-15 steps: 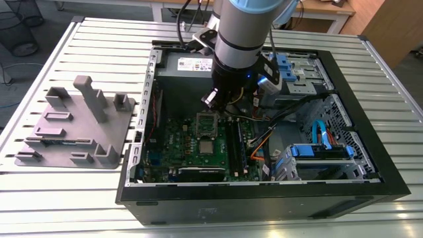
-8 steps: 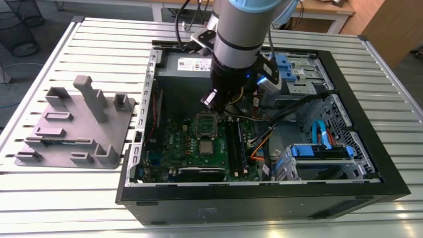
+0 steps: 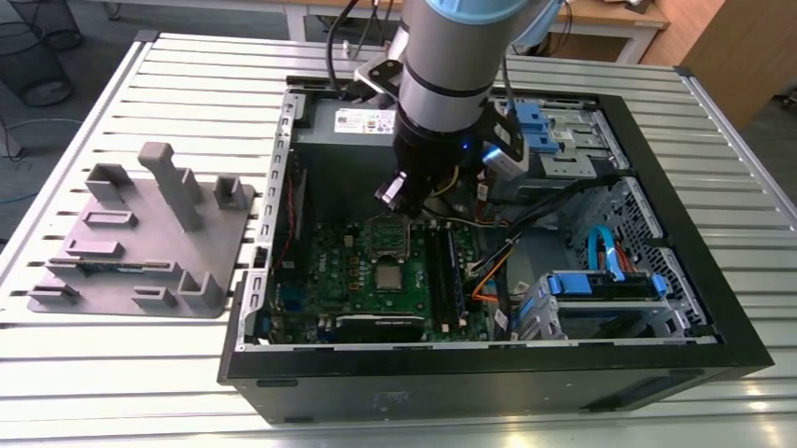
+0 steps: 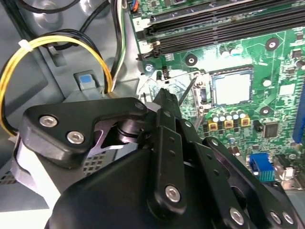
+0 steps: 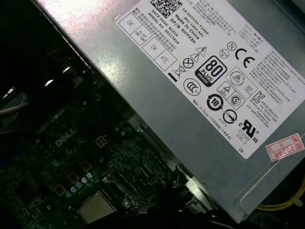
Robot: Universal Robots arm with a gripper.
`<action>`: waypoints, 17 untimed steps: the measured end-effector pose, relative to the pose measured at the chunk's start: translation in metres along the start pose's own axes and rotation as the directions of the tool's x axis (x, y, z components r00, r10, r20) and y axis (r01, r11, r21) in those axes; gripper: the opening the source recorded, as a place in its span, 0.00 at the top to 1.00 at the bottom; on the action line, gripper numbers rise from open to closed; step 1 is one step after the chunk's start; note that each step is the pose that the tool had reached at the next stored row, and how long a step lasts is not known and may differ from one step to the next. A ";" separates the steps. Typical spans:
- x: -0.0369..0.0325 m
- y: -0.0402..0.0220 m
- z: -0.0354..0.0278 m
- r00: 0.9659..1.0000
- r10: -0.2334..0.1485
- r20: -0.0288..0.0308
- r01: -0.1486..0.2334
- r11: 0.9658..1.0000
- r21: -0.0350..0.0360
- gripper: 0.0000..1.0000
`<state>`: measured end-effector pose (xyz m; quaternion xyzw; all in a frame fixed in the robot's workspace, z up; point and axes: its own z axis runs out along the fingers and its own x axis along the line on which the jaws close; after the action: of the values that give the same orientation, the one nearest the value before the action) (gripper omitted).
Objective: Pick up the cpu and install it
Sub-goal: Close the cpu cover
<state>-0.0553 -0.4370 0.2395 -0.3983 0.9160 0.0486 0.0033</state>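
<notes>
Inside the open computer case (image 3: pixel 697 364), the gripper (image 3: pixel 396 198) hovers just beyond the socket-seated cpu (image 3: pixel 391 277); its fingers are fully shut on nothing.

Lab bench, slatted metal table (image 3: pixel 149 392), opened computer case (image 3: pixel 697 308)

Cpu (image 4: pixel 232 88) seated in motherboard (image 4: pixel 267 62) socket

Cpu (image 4: pixel 232 88) is seen as dull silver metal, matt, with a pale rim. Motherboard (image 4: pixel 267 71) is shown as green board, slightly glossy. Gripper (image 4: pixel 164 102) is made of matt black metal with bright screw heads. Power supply (image 5: pixel 190 95) is brushed grey metal under paper labels. Holder tray (image 3: pixel 137 243) is matt grey plastic. Table (image 3: pixel 187 93) is ribbed pale metal.
</notes>
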 end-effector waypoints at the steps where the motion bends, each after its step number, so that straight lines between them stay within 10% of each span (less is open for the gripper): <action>1: 0.0009 -0.0004 -0.0001 1.000 -0.001 -0.001 0.001 1.000 0.001 0.89; 17: 0.0217 -0.0189 -0.0027 1.000 -0.010 -0.014 0.010 1.000 0.012 0.89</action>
<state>-0.0562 -0.4658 0.2396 -0.4031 0.9143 0.0404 -0.0006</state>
